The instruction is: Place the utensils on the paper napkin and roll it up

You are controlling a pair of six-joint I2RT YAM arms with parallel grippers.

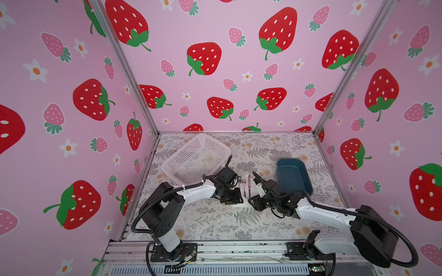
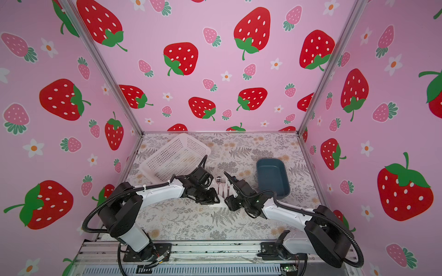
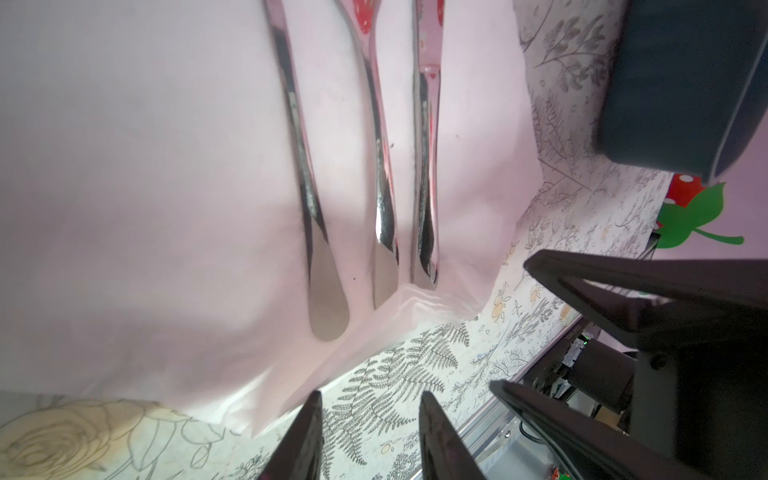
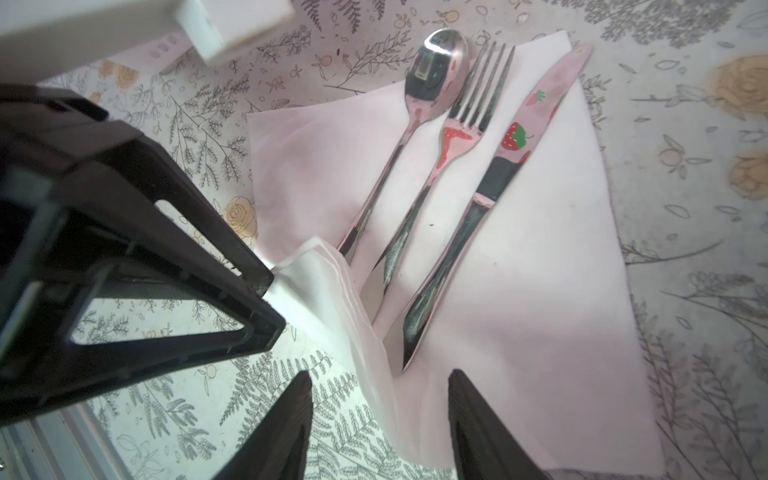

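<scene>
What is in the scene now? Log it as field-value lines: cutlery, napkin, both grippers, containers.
on napkin: spoon, fork, knife, side by side
napkin state: unrolled, near edge raised beside the handle ends
left gripper: part shut, at that edge
right gripper: open, astride the lifted edge
farther back: white basket on left, blue tub on right

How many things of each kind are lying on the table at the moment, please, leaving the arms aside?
spoon: 1
fork: 1
knife: 1
paper napkin: 1
white basket: 1
dark blue tub: 1
Total: 6
</scene>
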